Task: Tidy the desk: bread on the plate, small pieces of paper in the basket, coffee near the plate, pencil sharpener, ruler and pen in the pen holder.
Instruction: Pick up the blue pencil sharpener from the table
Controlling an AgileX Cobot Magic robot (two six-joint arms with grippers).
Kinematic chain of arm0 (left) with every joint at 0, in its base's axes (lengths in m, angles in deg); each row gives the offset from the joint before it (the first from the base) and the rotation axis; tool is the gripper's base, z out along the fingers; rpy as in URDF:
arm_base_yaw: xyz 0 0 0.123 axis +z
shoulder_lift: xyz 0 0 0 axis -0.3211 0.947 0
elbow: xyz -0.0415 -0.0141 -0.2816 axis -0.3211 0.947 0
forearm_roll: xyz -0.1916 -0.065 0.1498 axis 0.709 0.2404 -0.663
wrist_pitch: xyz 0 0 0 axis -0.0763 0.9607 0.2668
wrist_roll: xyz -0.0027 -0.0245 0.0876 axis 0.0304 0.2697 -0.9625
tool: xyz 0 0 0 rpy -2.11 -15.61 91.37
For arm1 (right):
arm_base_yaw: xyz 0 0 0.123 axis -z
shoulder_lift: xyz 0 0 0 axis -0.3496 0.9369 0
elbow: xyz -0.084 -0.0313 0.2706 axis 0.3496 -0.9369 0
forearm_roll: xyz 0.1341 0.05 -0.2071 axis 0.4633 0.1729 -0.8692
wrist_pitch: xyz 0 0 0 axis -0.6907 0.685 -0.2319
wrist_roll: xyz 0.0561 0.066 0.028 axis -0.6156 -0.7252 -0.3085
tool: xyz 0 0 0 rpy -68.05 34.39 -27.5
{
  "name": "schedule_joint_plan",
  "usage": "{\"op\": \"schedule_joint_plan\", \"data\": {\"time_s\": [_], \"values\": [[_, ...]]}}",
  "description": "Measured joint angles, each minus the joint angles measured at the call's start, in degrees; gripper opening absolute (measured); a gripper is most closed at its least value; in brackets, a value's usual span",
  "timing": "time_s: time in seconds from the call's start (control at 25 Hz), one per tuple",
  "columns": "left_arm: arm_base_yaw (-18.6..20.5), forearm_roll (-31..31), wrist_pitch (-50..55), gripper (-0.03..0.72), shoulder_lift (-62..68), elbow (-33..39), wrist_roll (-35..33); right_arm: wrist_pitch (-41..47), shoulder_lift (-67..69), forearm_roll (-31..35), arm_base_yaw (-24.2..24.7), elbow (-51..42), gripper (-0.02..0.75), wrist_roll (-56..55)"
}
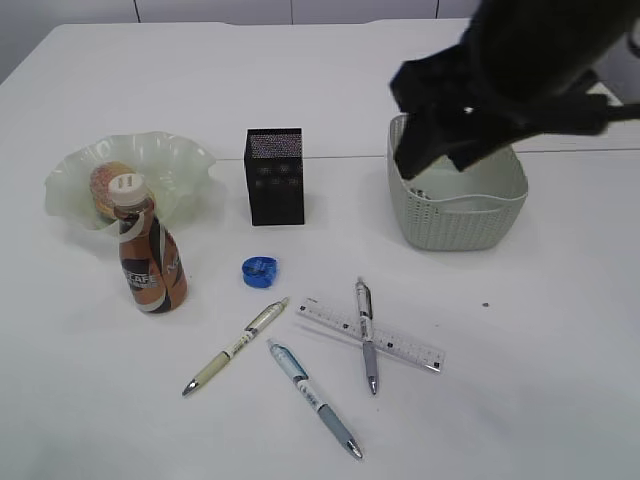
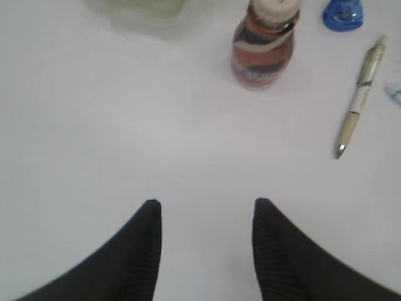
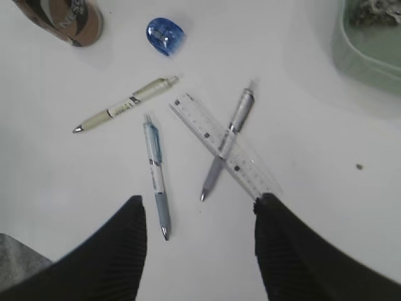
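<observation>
Still to sort: pens, ruler, sharpener

Both grippers half open, empty: left (image 2: 203, 216) over bare table, right (image 3: 200, 213) above the pens. Grey pen (image 1: 366, 333) lying across ruler (image 1: 369, 333); could drag it if lifted carelessly. Sharpener (image 1: 260, 271) small, likely to slip. Holder (image 1: 275, 175) narrow; easy to tip. Coffee (image 1: 150, 255) by plate (image 1: 190, 160), bread (image 1: 105, 180) on it; paper in basket (image 1: 460, 215).

White table (image 1: 300, 80) fills most of frame; seam runs across at right. Pale wall panels (image 1: 215, 10) behind w/ vertical joints. Even, soft light.
</observation>
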Motion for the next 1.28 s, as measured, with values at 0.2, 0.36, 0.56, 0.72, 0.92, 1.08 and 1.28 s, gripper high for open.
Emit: {"op": "schedule_joint_plan", "data": {"time_s": [0.2,0.36,0.56,0.72,0.92,1.08,1.28], "values": [[3.16,0.26,0.09,0.351,-4.86,7.31,0.0,1.92,11.75,-0.03,-3.42,12.61,0.407,-1.19],[3.38,2.17,-0.88,0.351,-8.93,12.34,0.0,4.21,20.66,-0.13,-5.07,22.23,0.407,-4.1],[3.38,5.26,-2.68,0.351,-12.27,16.52,0.0,7.01,30.66,-0.46,-7.12,33.57,0.407,-10.42],[3.38,5.62,-2.76,0.351,-13.09,17.63,0.0,7.42,38.05,-4.23,-9.93,41.91,0.407,-17.65],[3.38,6.07,-1.5,0.351,-13.21,17.74,0.02,7.53,45.34,-7.82,-12.21,48.72,0.407,-30.4],[3.38,6.07,-1.58,0.351,-13.21,17.74,0.02,7.78,49.64,-8.26,-12.49,51.6,0.407,-39.73],[3.38,6.07,-2.0,0.351,-13.21,17.74,0.02,7.78,53.07,-9.5,-12.49,53.27,0.407,-44.31]]}}
